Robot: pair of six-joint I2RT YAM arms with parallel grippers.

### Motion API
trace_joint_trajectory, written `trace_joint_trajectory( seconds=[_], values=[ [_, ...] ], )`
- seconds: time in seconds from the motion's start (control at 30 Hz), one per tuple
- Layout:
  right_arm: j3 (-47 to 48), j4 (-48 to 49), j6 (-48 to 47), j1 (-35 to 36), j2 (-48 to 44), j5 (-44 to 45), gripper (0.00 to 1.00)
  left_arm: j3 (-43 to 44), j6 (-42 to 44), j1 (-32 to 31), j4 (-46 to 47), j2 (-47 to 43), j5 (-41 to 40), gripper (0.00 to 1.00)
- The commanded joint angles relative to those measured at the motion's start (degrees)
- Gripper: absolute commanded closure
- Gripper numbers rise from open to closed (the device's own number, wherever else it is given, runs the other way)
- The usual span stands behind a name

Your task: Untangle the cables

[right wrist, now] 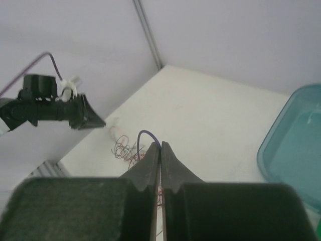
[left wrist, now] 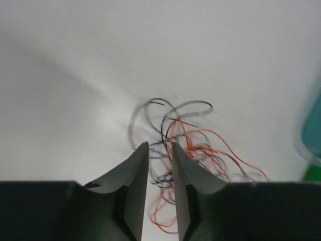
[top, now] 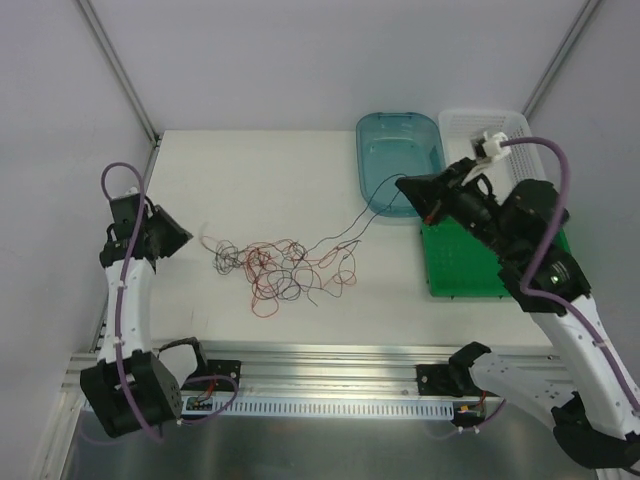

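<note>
A translucent teal tub (top: 385,150) sat on the white worktop (top: 260,170), just ahead and to the right of the right hand (top: 403,183). A white slotted basket (top: 470,125) stood beside the tub, farther to that hand's right. A green tray (top: 455,270) lay behind the hand, beneath its wrist.

Blurred cables (left wrist: 193,149), lower loops behind the left fingers (left wrist: 134,187); teal tub (right wrist: 293,140) cut by the frame edge

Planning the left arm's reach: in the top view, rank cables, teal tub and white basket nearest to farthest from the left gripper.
From the left gripper:
1. cables, just to its right.
2. teal tub, back right.
3. white basket, far back-right corner.
</note>
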Motion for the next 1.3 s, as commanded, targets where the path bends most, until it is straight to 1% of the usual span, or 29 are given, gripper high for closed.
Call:
trace_joint_trajectory(
  seconds=[0.0, 0.03, 0.07, 0.1, 0.13, 0.17, 0.2, 0.23, 0.27, 0.3, 0.33, 0.43, 0.47, 0.5, 0.6, 0.63, 0.7, 0.8, 0.83, 0.93, 1.07, 1.27],
  values=[
    [-2.57, -3.03, 5.72, 0.58, 8.31, -7.42, 0.99, -1.98, 3.57, -7.48, 5.17, -10.14, 10.50, 0.72],
    [-3.96, -3.21, 5.72, 1.45, 9.29, -7.44, 0.99, -2.25, 4.10, -10.29, 5.52, -13.55, 10.41, 0.62],
    [-4.24, -3.13, 5.55, 3.20, 10.26, -7.18, 0.99, -3.12, 4.54, -16.06, 5.96, -15.07, 11.02, 0.49],
    [-4.07, -3.39, 4.68, 4.26, 11.84, -7.00, 0.99, -3.56, 4.45, -18.21, 6.84, -16.48, 11.72, 0.33],
    [-2.06, -4.09, 3.80, 5.14, 12.64, -6.83, 0.99, -4.09, 4.10, -19.54, 7.37, -17.71, 12.68, 0.27],
    [-0.74, -6.18, 3.09, 6.89, 13.60, -6.56, 0.99, -5.31, 3.41, -23.55, 7.89, -19.72, 14.70, 0.23],
    [1.01, -7.33, 1.70, 7.43, 15.09, -5.60, 0.99, -6.02, 3.05, -25.42, 8.51, -20.70, 15.41, 0.18],
    [2.42, -8.39, 1.16, 8.13, 15.71, -5.33, 0.99, -6.64, 2.70, -26.83, 10.08, -21.40, 15.59, 0.16],
    [5.14, -9.70, 0.72, 8.92, 16.16, -5.07, 0.99, -8.04, 2.17, -28.41, 11.05, -22.54, 16.03, 0.15],
    [6.47, -10.41, 0.37, 9.11, 16.77, -4.89, 0.99, -8.66, 2.08, -31.82, 12.37, -22.90, 15.95, 0.14],
    [7.79, -11.12, 0.28, 9.28, 17.73, -5.15, 0.99, -9.19, 1.99, -33.33, 14.73, -22.82, 15.60, 0.14],
    [12.80, -13.41, -1.03, 9.81, 18.71, -6.11, 0.99, -10.77, 1.03, -40.27, 18.17, -21.24, 12.00, 0.13],
    [13.77, -13.50, -1.22, 9.99, 18.80, -6.38, 0.99, -11.12, 0.94, -41.86, 20.18, -19.32, 10.77, 0.13],
    [15.25, -13.58, -1.22, 10.07, 18.80, -6.56, 0.99, -11.21, 0.76, -45.44, 20.99, -18.00, 7.19, 0.13],
    [18.07, -14.11, -1.66, 10.16, 18.71, -7.00, 0.99, -10.95, 0.41, -50.73, 24.68, -12.46, 3.74, 0.14],
    [18.34, -14.20, -1.83, 10.16, 18.71, -7.00, 0.99, -10.60, 0.41, -53.88, 25.47, -9.58, 1.64, 0.14],
    [18.87, -13.94, -2.01, 10.25, 18.62, -7.61, 0.99, -9.81, 1.37, -58.02, 27.32, -5.97, -1.70, 0.15],
    [19.05, -13.94, -2.01, 10.34, 18.88, -8.93, 0.99, -9.89, 3.22, -60.50, 31.36, -3.05, -1.81, 0.18],
    [18.88, -14.02, -2.01, 10.43, 18.88, -8.93, 0.99, -9.98, 3.66, -61.38, 32.24, -1.21, -0.07, 0.20],
    [18.70, -14.29, -2.45, 10.34, 18.88, -8.14, 0.99, -10.51, 3.57, -62.61, 34.00, 1.60, 1.53, 0.24],
    [18.52, -14.02, -3.06, 10.34, 18.53, -6.91, 0.99, -13.14, 2.78, -64.98, 36.99, 3.02, 2.85, 0.31],
    [18.43, -14.11, -4.12, 10.43, 18.71, -5.33, 0.99, -17.71, 1.20, -67.01, 40.50, 2.76, 4.87, 0.36]
  ],
)
